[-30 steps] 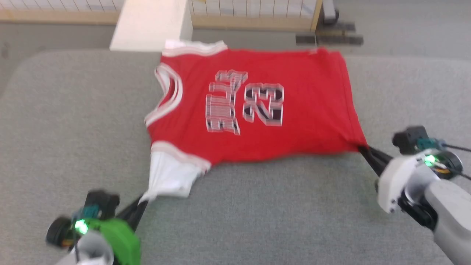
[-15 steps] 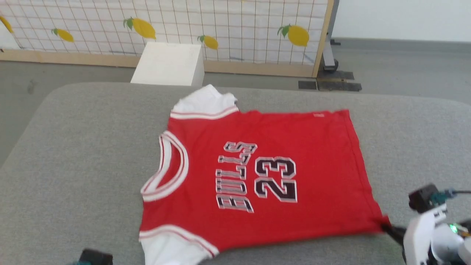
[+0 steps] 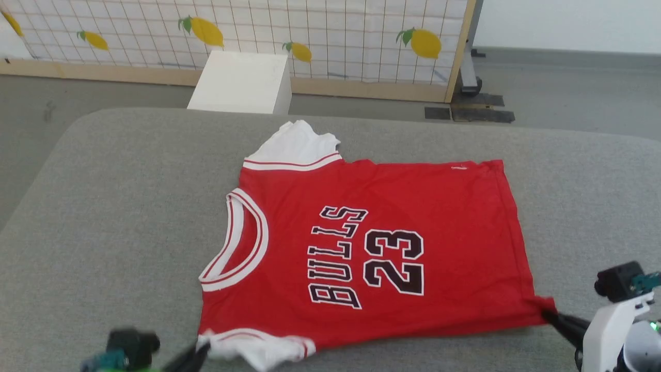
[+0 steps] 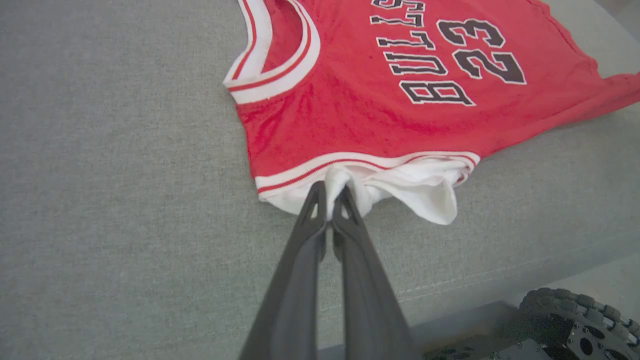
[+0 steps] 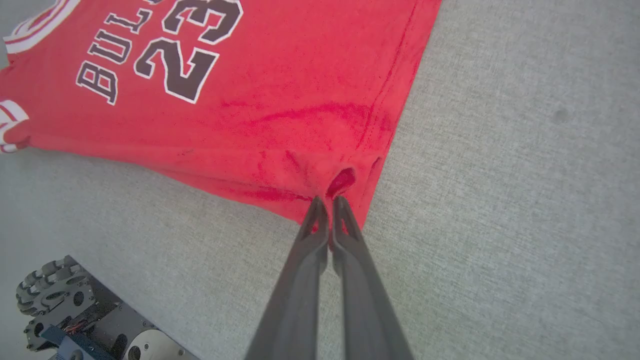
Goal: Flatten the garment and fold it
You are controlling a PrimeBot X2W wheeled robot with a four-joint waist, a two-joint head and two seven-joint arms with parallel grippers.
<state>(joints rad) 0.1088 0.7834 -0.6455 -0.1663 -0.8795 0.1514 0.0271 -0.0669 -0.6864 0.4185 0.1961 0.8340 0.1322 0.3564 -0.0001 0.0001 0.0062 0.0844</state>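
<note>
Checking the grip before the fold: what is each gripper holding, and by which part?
Both hold the garment: the left gripper pinches the near white sleeve, the right gripper the near hem corner.

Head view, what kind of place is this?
Probably an indoor lab or staged test area, not a home: a grey padded surface bears the shirt, and behind it a lemon-print screen and a plain white box stand on grey floor.

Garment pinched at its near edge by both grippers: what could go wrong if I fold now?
The left gripper pinches only a small tuck of the bunched near sleeve; it could slip free or fold in crumpled.
The right gripper puckers the hem corner; hard pulling may skew the garment.
</note>
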